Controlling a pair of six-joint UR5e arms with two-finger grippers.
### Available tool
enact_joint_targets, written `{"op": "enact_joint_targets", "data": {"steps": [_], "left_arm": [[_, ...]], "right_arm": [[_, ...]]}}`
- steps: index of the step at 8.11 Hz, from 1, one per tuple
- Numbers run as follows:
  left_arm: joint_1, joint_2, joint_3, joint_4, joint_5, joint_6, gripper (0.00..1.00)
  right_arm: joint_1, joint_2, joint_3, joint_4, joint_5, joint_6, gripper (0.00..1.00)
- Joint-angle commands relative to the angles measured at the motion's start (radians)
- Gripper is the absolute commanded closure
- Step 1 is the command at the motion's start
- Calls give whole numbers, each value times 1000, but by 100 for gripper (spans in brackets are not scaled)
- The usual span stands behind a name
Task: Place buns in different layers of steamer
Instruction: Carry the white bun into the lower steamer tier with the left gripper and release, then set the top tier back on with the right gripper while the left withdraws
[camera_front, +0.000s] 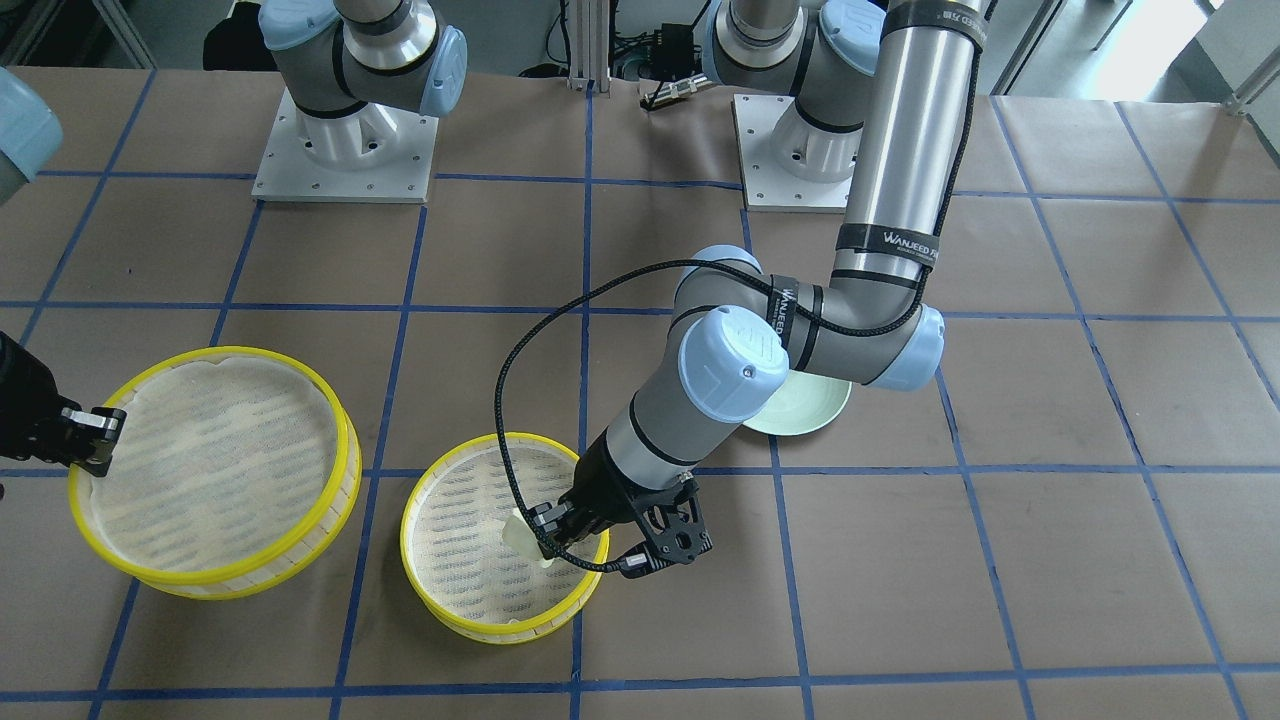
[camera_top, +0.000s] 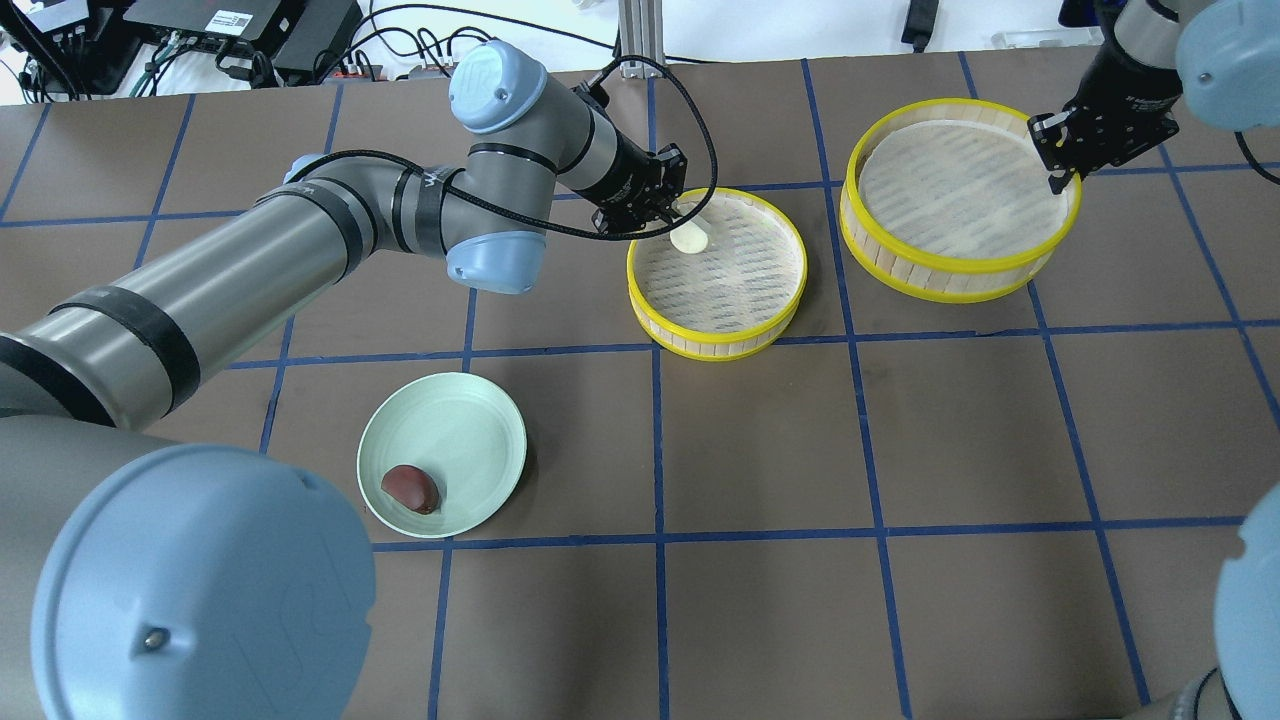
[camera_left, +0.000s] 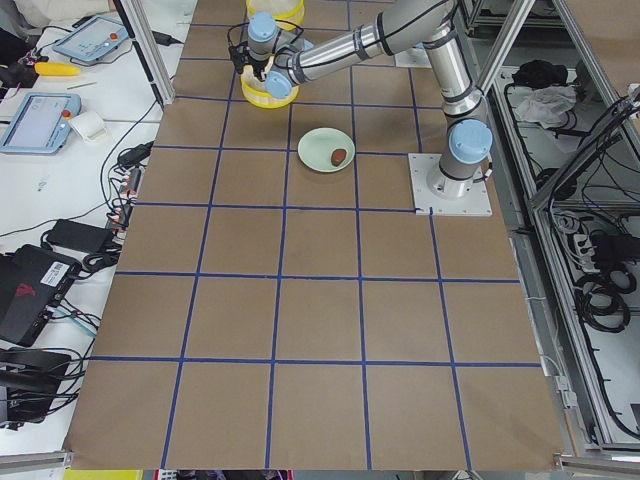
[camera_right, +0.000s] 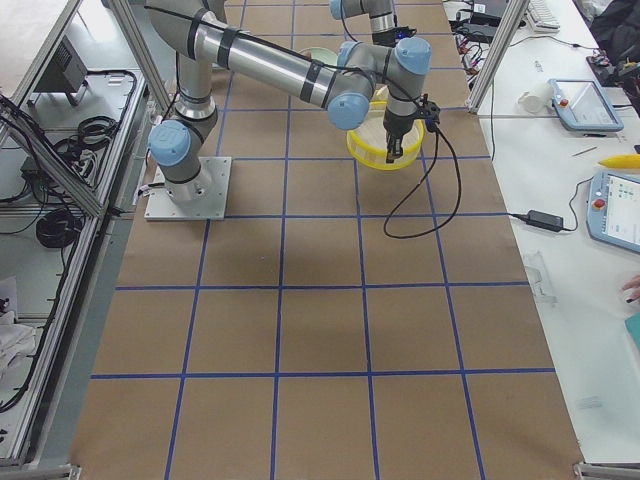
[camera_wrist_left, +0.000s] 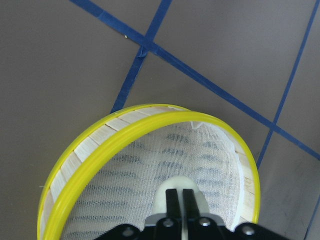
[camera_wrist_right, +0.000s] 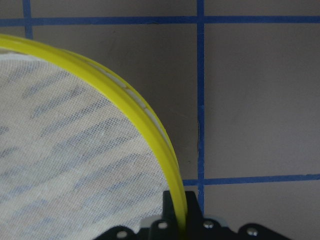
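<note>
My left gripper (camera_top: 668, 216) is shut on the cream-white bun (camera_top: 690, 238) and holds it above the far-left part of the middle steamer layer (camera_top: 716, 343). In the left wrist view the fingers (camera_wrist_left: 172, 200) pinch the bun (camera_wrist_left: 201, 201) above the mesh. My right gripper (camera_top: 1060, 178) is shut on the yellow rim of the second steamer layer (camera_top: 950, 268); the right wrist view shows the rim (camera_wrist_right: 125, 92) between its fingers. That layer is lifted. The dark reddish-brown bun (camera_top: 410, 488) lies on the pale green plate (camera_top: 465, 435).
One layer stands at the table's far side and my right gripper holds the other up beside it, a small gap between them. The plate is nearer the robot, on its left, and the left forearm (camera_front: 690, 400) partly hides the plate (camera_front: 810, 410) in the front view. Brown paper with blue tape lines covers the table.
</note>
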Motion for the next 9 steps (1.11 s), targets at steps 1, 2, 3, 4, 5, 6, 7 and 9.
{"op": "enact_joint_targets", "data": {"steps": [1,2,3,4,5,6,7,9], "left_arm": [[-13,-7,0,6,10,-123,26],[-13,-1,2,5,12,-166,18],[-13,16,5,0,14,-177,16],[-8,71,-1,-20,48,-144,16],[10,117,-6,-105,128,-25,13],[47,157,-6,-200,191,72,7],[105,200,-10,-296,263,149,2],[208,269,-17,-499,317,320,0]], "right_arm": [[0,1,0,2,0,1,100],[0,1,0,2,0,-1,100],[0,-2,0,3,2,2,100],[0,-2,0,3,2,2,100],[0,-6,0,3,3,8,100],[6,-12,2,3,3,21,100],[27,-23,0,-4,11,68,100],[133,-17,0,-21,14,190,100]]}}
